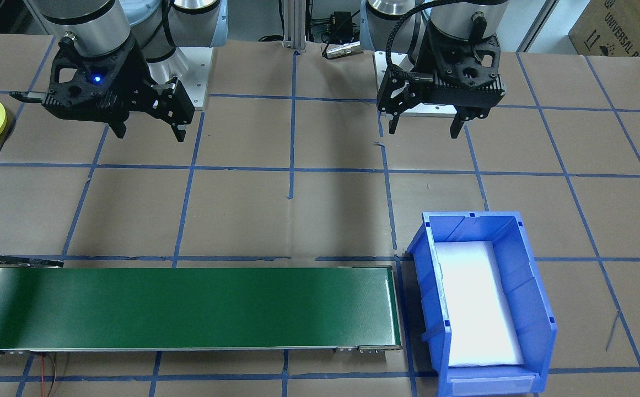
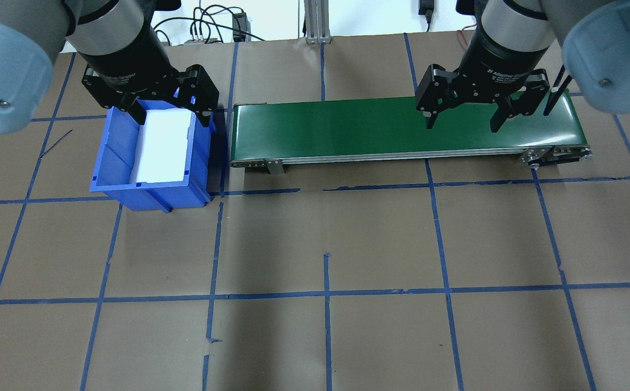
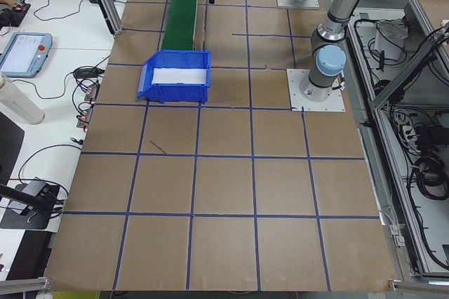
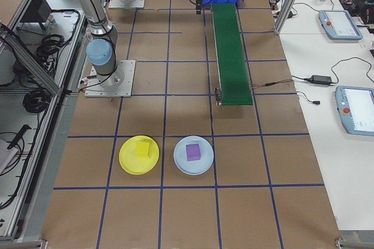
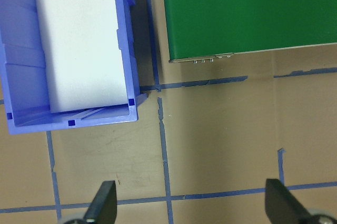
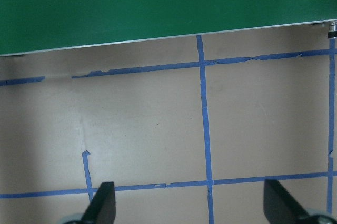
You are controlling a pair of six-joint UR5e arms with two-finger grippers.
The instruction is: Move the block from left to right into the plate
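Blocks already sit in dishes: a yellow block (image 4: 142,149) in the yellow plate (image 4: 126,162) and a purple block (image 4: 193,153) in a pale blue plate (image 4: 180,163) beside it, well away from both arms. Left end effector (image 2: 167,111) hangs spread near the blue bin (image 2: 113,157); right end effector (image 2: 463,117) hangs spread by the green conveyor (image 2: 347,130), neither holding anything. No loose block shows, so I judge it best to keep clear and lifted

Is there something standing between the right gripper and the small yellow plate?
Nothing visible does. The right gripper hangs open above the brown taped table, and only bare table surface lies between it and the small round yellow plastic plate, which already holds a yellow block.
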